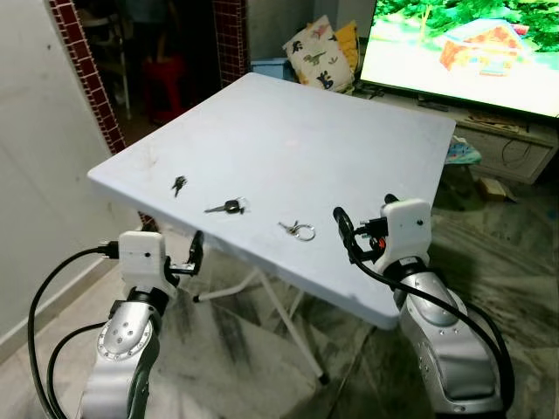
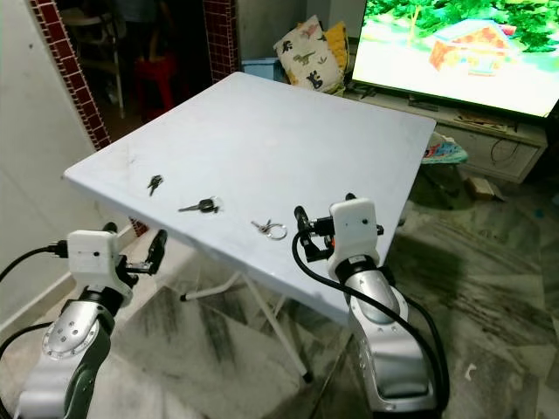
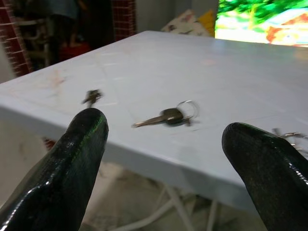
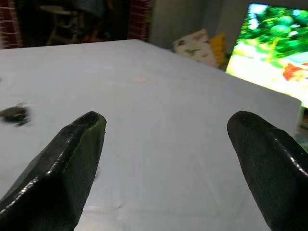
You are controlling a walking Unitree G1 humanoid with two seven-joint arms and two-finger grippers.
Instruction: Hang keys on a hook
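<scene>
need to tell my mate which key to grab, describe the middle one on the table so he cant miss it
On the white folding table, three key sets lie in a row near the robot's edge. The middle key has a dark head with a ring, its blade pointing toward the small dark key; the silver ring bunch lies on its other side.

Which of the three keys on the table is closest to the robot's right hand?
The key set with the silver ring, at the right end of the row, lies nearest the right gripper. The black-headed key sits in the middle, and the small dark key lies farthest away.

white table (image 1: 288, 131), dinosaur-print pillow (image 1: 320, 54)
</scene>
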